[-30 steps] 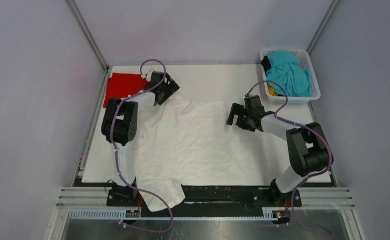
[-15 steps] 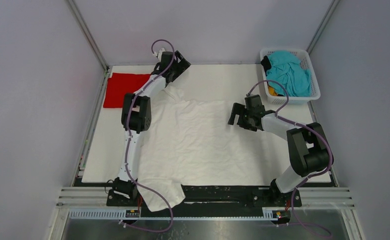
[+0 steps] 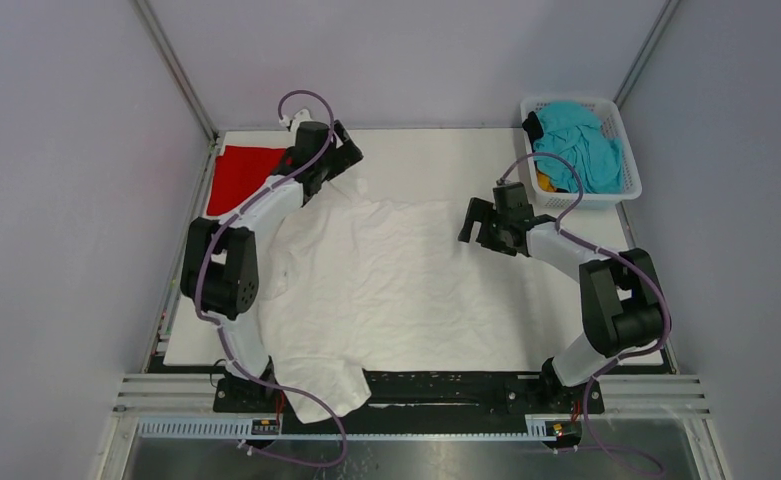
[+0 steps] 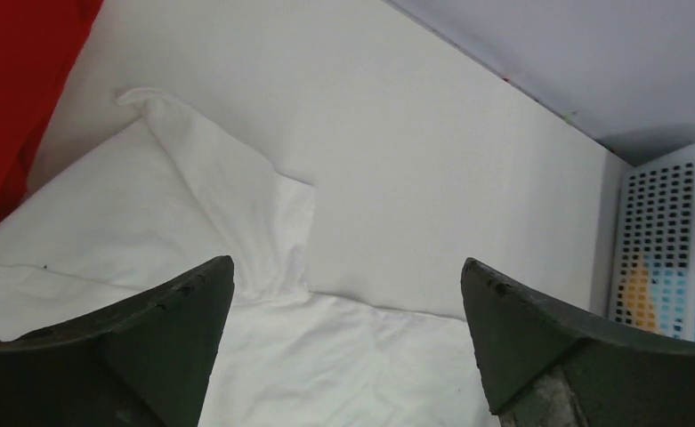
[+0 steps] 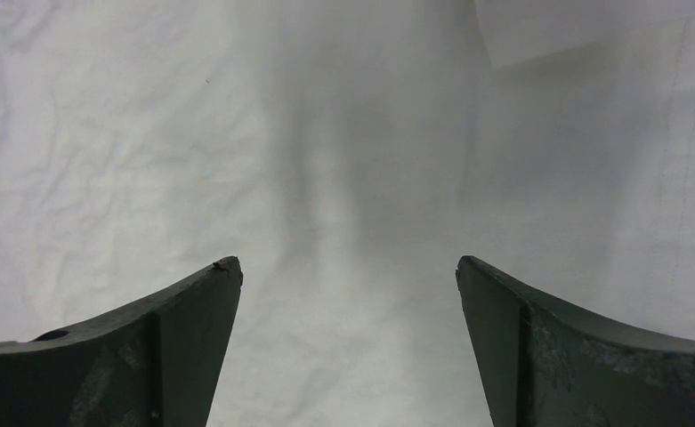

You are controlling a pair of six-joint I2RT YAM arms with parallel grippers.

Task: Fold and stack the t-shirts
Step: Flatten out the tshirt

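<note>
Currently left fingers (image 4: 170,342) and right fingers (image 5: 161,347) gape wide, empty, at edges of the white t-shirt (image 3: 386,285).

Rumpled white t-shirt (image 3: 386,285) spread out, red t-shirt (image 3: 238,180) folded, far left

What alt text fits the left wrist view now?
The left gripper hangs open above the rumpled white t-shirt, which lies on the white table. A red t-shirt lies at the left edge and a white basket stands at the right.
</note>
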